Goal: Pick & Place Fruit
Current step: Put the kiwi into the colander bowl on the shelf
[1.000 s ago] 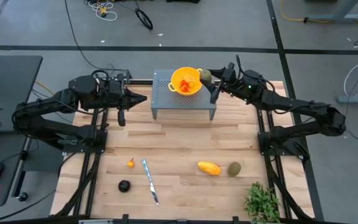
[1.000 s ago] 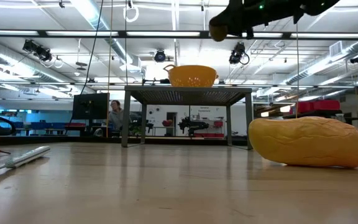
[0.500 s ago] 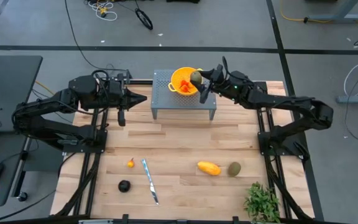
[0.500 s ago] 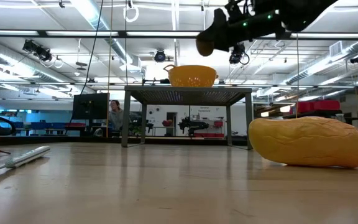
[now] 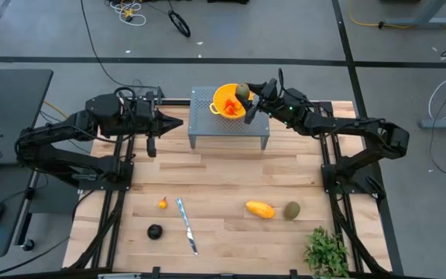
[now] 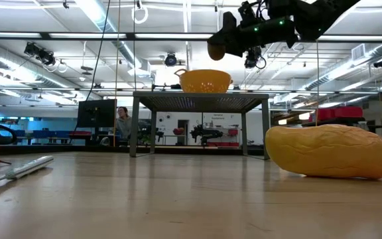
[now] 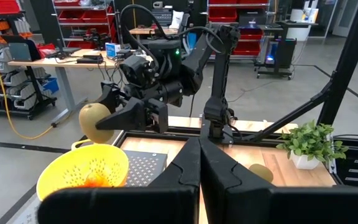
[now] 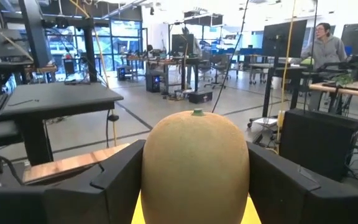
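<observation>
The wooden table (image 5: 223,186) carries a small grey stand (image 5: 229,128) at its far side, and on that sits the yellow colander (image 5: 230,101) with orange-red fruit (image 5: 232,107) already inside. The right gripper (image 5: 248,99) is clamped on 1 olive-green oval fruit (image 5: 242,93) and holds it above the colander's rim, toward the right arm's side, not over the middle.

That is my worry: let go here and the fruit may strike the rim, bounce off the stand and roll across the table, or tip the light colander. It looks smooth and rounded in the right wrist view (image 8: 194,168), so it could also slip out early.

The left gripper (image 5: 151,146) waits beside the stand, fingers pressed together and empty.

On the near half lie the yellow-orange oblong (image 5: 259,209), the second green oval (image 5: 292,210), a dark round fruit (image 5: 155,231) and a tiny orange one (image 5: 162,204), all well apart from the colander.

From table height, how far the fruit hangs inside the rim cannot be judged, and the colander's contents are hidden.
</observation>
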You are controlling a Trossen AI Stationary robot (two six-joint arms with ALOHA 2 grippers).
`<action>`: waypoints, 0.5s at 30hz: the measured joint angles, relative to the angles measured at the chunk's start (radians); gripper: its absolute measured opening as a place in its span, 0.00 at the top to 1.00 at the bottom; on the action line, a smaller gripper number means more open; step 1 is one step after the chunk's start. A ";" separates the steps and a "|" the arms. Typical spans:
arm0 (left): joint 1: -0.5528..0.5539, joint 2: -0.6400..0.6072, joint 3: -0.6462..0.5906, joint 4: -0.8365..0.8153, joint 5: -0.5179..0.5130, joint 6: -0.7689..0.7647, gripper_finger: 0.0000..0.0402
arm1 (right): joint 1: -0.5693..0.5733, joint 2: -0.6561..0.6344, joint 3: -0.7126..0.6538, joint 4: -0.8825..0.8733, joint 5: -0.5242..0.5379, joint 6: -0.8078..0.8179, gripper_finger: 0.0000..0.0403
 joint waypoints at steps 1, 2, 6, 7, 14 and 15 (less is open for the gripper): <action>0.000 0.000 0.000 0.000 0.000 0.000 1.00 | 0.000 0.000 0.000 0.001 0.000 0.000 0.35; 0.000 0.000 0.000 0.000 0.000 0.000 1.00 | 0.000 0.000 0.000 0.002 0.000 0.000 0.35; 0.000 0.000 0.000 0.000 0.000 0.000 1.00 | -0.002 0.000 0.000 -0.003 0.000 0.000 0.35; 0.000 0.000 0.000 0.000 0.000 0.000 1.00 | -0.002 0.000 0.000 -0.006 0.000 0.000 0.35; 0.000 0.000 0.000 0.000 0.000 0.000 1.00 | -0.006 0.005 0.000 -0.012 0.000 0.000 0.35; 0.000 0.000 0.000 0.000 0.000 0.000 1.00 | -0.008 0.008 0.000 -0.011 -0.002 0.000 0.35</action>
